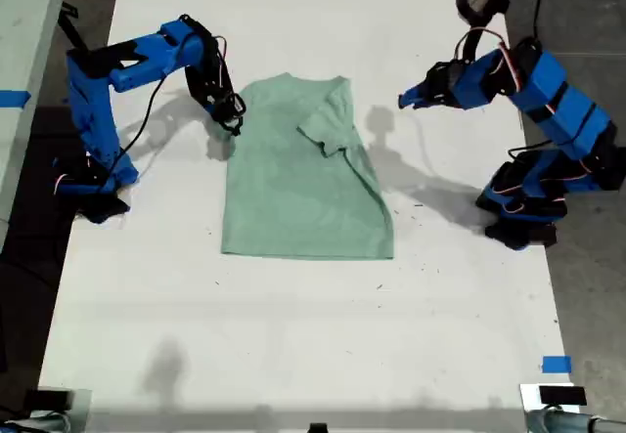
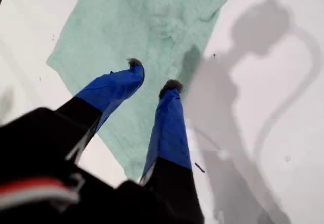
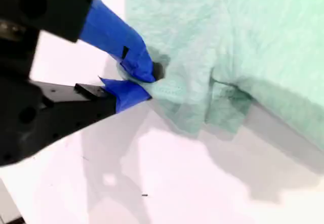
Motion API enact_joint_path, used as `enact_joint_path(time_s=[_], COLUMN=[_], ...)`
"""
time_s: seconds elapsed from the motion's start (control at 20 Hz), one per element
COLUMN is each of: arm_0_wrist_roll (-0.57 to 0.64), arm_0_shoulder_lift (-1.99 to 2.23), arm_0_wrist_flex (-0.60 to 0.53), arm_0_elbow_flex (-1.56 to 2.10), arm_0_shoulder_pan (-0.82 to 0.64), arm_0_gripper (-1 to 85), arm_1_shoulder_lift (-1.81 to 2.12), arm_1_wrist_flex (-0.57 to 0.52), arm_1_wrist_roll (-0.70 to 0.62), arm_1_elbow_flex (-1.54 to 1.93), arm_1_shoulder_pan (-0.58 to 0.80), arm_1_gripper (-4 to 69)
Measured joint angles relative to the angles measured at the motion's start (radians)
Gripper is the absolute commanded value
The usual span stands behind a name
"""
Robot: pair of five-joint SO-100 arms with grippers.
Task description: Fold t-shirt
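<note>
A pale mint-green t-shirt (image 1: pixel 303 194) lies flat on the white table (image 1: pixel 293 335). One sleeve is folded in over its chest, on the exterior view's right. My second gripper (image 1: pixel 233 120) is low at the shirt's upper edge on the exterior view's left. In the second wrist view, my second gripper (image 3: pixel 147 80) is shut on a bunched bit of the t-shirt (image 3: pixel 228 42). My first gripper (image 1: pixel 403 101) hangs in the air at the exterior view's right, beside the shirt. In the first wrist view, my first gripper (image 2: pixel 152 75) is open above the t-shirt (image 2: pixel 147 21), holding nothing.
Both arm bases stand at the table's side edges, with dark floor beyond. A blue tape mark (image 1: pixel 556 364) lies near the table's front corner on the exterior view's right. Another tape piece (image 1: pixel 12 99) is off the table on the exterior view's left.
</note>
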Motion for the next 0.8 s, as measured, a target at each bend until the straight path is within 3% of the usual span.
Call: enact_joint_path(time_s=[0.3, 0.5, 0.65, 0.8], arm_0_wrist_roll=[-0.051, -0.086, -0.086, -0.084], arm_0_shoulder_lift=[0.295, 0.325, 0.195, -0.091], arm_0_wrist_flex=[0.097, 0.086, 0.025, 0.026], arm_0_elbow_flex=[0.000, -0.051, -0.230, -0.534], arm_0_shoulder_pan=[0.057, 0.209, 0.314, 0.311], arm_0_gripper=[0.0, 0.0, 0.0, 0.0], arm_1_shoulder_lift=[0.015, 0.038, 0.055, 0.097], arm_1_wrist_flex=[-0.020, -0.023, -0.023, -0.023], arm_1_wrist_roll=[0.006, 0.009, 0.017, 0.037], arm_1_elbow_flex=[0.037, 0.075, 0.089, 0.120], arm_1_shoulder_pan=[0.000, 0.000, 0.000, 0.000], arm_1_gripper=[10.9, 10.8, 10.7, 10.7])
